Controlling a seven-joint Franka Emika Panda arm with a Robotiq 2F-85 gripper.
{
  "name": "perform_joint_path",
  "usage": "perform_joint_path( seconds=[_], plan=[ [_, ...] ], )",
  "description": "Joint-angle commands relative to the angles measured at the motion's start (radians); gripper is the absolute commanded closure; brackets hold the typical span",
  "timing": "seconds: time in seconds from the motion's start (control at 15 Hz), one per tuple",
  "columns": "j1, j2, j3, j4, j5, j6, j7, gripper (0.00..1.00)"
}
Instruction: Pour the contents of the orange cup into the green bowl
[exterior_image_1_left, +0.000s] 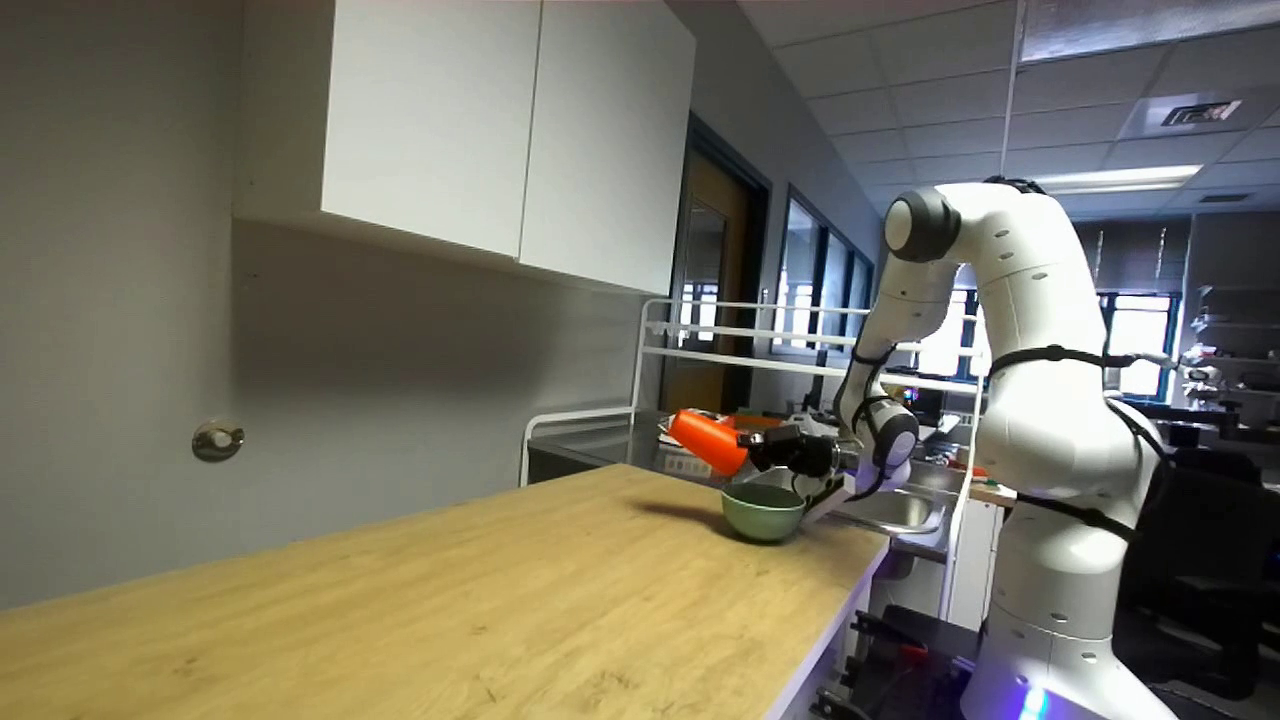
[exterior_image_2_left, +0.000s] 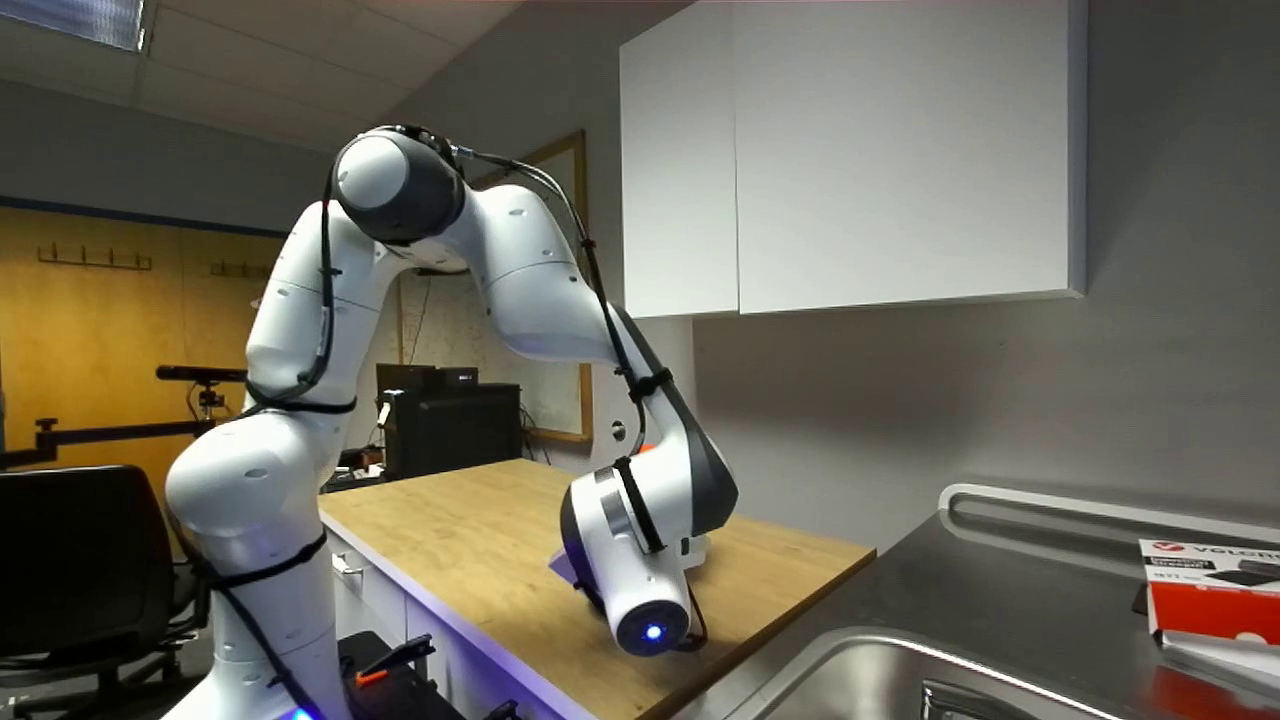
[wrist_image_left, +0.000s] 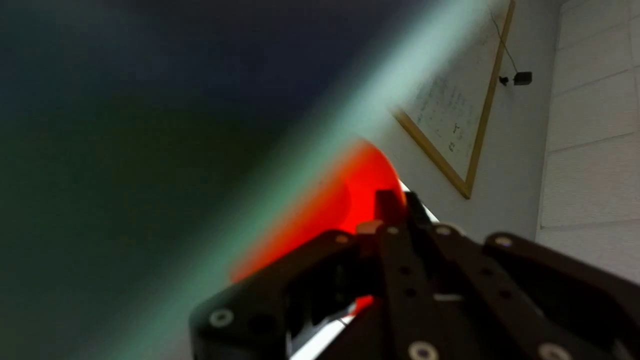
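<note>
The orange cup (exterior_image_1_left: 704, 441) is tilted in the air, its lower end toward the green bowl (exterior_image_1_left: 763, 516). My gripper (exterior_image_1_left: 752, 447) is shut on the cup near that lower end, just above the bowl. The bowl stands upright on the table near its end. In the wrist view the cup (wrist_image_left: 367, 185) shows bright red-orange at the fingertips (wrist_image_left: 401, 205), which pinch its wall. The bowl's blurred rim (wrist_image_left: 300, 185) crosses in front of it. In an exterior view only a sliver of the cup (exterior_image_2_left: 647, 448) shows; the bowl is hidden by the arm. The cup's contents are not visible.
The wooden table (exterior_image_1_left: 480, 600) ends near the bowl, beside a dark counter with a sink (exterior_image_2_left: 880, 680). A white rail frame (exterior_image_1_left: 800, 340) stands behind. A red and white box (exterior_image_2_left: 1215, 600) lies on the counter. White cabinets (exterior_image_1_left: 430, 120) hang above the table.
</note>
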Motion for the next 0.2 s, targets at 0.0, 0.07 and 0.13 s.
perform_joint_path(
  seconds=[0.0, 0.07, 0.13],
  plan=[
    [-0.006, 0.045, -0.001, 0.042, 0.012, -0.054, -0.042, 0.99],
    [-0.002, 0.044, -0.004, 0.041, 0.008, -0.047, -0.046, 0.99],
    [0.006, 0.038, -0.008, 0.036, 0.005, -0.021, -0.043, 0.99]
  ],
)
